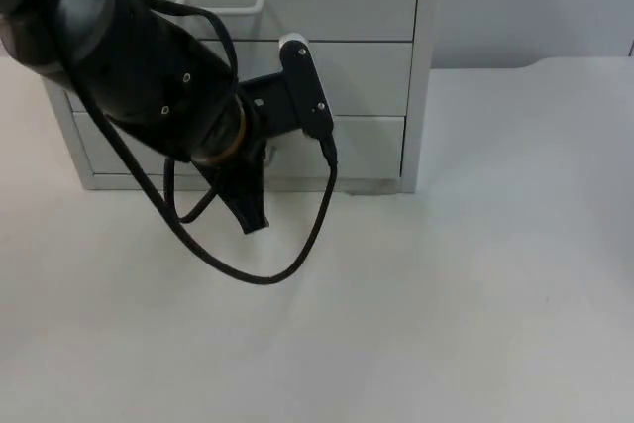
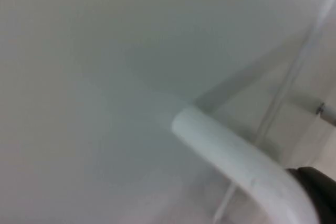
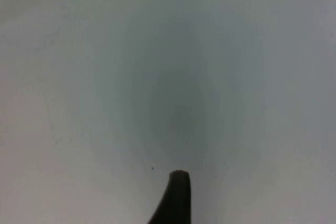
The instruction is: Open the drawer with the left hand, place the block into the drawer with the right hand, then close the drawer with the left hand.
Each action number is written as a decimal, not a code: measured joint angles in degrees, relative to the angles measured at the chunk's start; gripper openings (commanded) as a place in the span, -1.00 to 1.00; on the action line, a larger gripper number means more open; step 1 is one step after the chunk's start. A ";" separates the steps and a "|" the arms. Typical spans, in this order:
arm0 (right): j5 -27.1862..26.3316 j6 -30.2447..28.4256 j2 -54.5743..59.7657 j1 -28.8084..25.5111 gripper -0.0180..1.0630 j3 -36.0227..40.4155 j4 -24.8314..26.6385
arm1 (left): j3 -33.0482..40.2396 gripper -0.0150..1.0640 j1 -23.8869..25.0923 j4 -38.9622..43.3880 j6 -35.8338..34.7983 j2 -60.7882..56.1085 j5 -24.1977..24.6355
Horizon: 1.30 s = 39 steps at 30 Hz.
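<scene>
A: White worktop (image 1: pixel 475 294) takes up the near ground, bare and matte. Behind it, at the far left, a pale grey drawer unit (image 1: pixel 421 66) stands on the worktop, three drawer fronts stacked, all flush and shut.

B: Left arm?

A: Reaching in from the upper left, across the front of the unit. Left hand (image 1: pixel 248 207) hangs low, in front of the bottom drawer (image 1: pixel 367 146), one black finger (image 1: pixel 246 200) pointing down toward the worktop. From the top view I cannot tell whether the fingers are spread or pressed together.

B: Wrist camera any help?

A: Some. It looks close along a white bar handle (image 2: pixel 231 156) standing off a pale drawer front; a black fingertip (image 2: pixel 315 187) lies against the bar's end. Grip itself not readable.

B: Any other handle?

A: Top drawer's white handle (image 1: pixel 233 7) shows above the arm in the top view.

B: Right hand?

A: Right hand (image 3: pixel 176 198) waits over plain worktop; one dark fingertip seen, spread or closed I cannot tell.
</scene>
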 measured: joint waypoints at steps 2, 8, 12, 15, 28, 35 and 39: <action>0.00 0.00 0.00 0.00 0.40 0.00 0.00 | 0.00 -0.97 0.00 0.11 -1.10 0.00 0.25; 0.00 0.00 0.00 0.00 0.40 0.00 0.00 | 2.87 -0.97 -1.55 0.52 -1.73 -1.59 3.63; 0.00 0.00 0.00 0.00 0.40 0.00 -0.58 | 7.04 -0.97 -4.38 0.12 -1.73 -4.31 3.53; 0.00 0.00 0.00 0.00 0.40 0.00 -1.24 | 11.61 -0.97 -7.41 -1.93 -1.73 -7.20 2.24; 0.00 0.14 0.00 0.00 0.40 0.00 -1.24 | 21.14 -0.97 -12.68 -20.34 1.93 -24.48 -1.52; 0.00 0.06 0.00 0.00 0.40 0.00 -1.24 | 21.37 -0.97 -12.68 -35.48 11.35 -32.17 -4.18; 0.00 0.06 0.00 0.00 0.40 0.00 -1.24 | 21.37 -0.97 -12.18 -41.38 14.51 -35.01 -1.72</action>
